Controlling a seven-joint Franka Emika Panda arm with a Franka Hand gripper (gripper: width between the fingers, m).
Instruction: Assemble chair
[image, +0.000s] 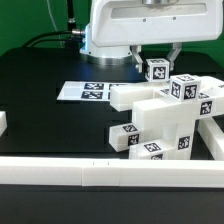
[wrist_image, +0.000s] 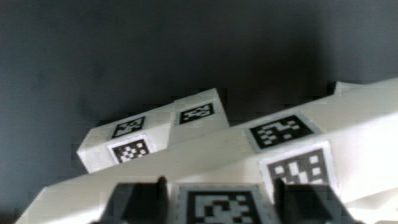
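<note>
1. One gripper (image: 153, 60) is closed narrowly on a small tagged white cube (image: 156, 69), held at the chair assembly's twelve o'clock.
2. The chair assembly (image: 165, 120) sits near the front border rail (image: 100, 172), with the marker board (image: 88, 91) at its ten o'clock.
3. The step looks like fitting this cube; the next move calls for turning it in place.

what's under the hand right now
A tagged white cube sits between the hand's fingers, above the stacked chair parts. The cube's lower end and the tagged parts below are in view.
</note>
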